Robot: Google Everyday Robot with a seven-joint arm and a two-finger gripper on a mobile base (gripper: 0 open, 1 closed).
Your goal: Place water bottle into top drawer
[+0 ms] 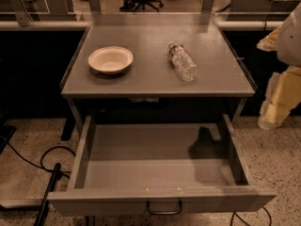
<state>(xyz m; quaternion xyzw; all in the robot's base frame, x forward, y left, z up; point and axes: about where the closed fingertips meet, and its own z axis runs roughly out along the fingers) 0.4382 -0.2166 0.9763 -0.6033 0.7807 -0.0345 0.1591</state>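
1. Gripper: at the view's right edge, pale and yellowish, hanging just off the right side of the grey table and level with its front edge. Open or closed: open (partly cut off by the frame).
2. Water bottle: left of the gripper and a little higher in view, well apart from it. Lying on its side on the tabletop, cap end toward the back, clear crinkled body toward the front. On the tabletop, not in the drawer.
3. White shallow bowl: farther left of the gripper, beyond the bottle. Upright on the same tabletop, well apart from the bottle.
4. Top drawer: below and left of the gripper, pulled wide open under the tabletop. Grey inside, with a dark shadow patch at the right rear, on the gripper's side.
5. Dark wire handle: centre of the flat front panel, lowest in view, below and left of the gripper.
6. Black cables: on the speckled floor, far left of the gripper, past the drawer's left wall.
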